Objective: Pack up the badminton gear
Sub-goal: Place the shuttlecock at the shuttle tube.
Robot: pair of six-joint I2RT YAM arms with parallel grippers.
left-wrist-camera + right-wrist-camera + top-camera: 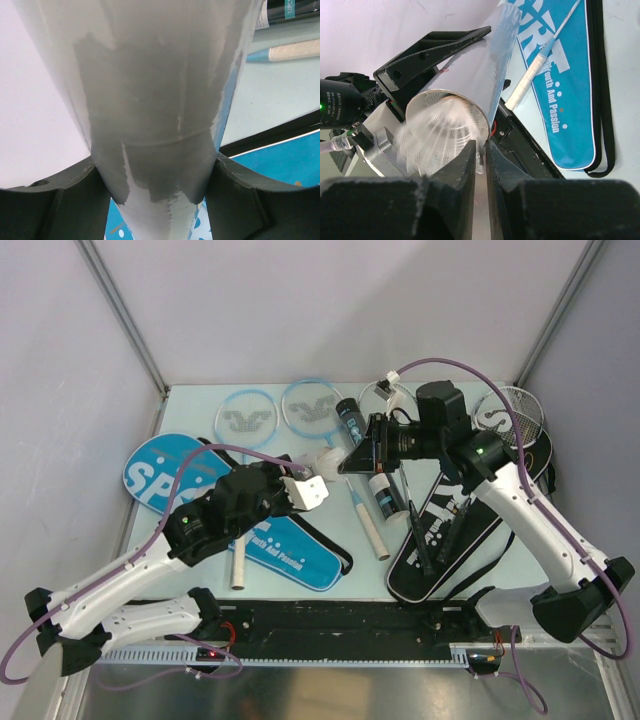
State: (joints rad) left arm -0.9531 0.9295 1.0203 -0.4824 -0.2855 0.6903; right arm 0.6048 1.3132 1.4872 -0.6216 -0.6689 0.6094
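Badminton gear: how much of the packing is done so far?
Done: nothing visibly packed away. In hand: the left pincer grips the white tube; the right pincer is at its open mouth, where a blurred shuttlecock sits. Left: the light-blue rackets and silver rackets lie outside the blue cover and black cover, and a black tube lies loose.

My left end effector [318, 483] and right end effector [350, 462] meet mid-surface at the tube [150, 100], and I see no way through between them. The blue cover [160, 468] fills the left and the black cover [440, 535] the right. A racket handle [366, 525] and a labelled tube [383, 495] clutter the lane between the covers. Rackets [250, 418] line the back. The surface [195, 408] is bare at its back-left corner.
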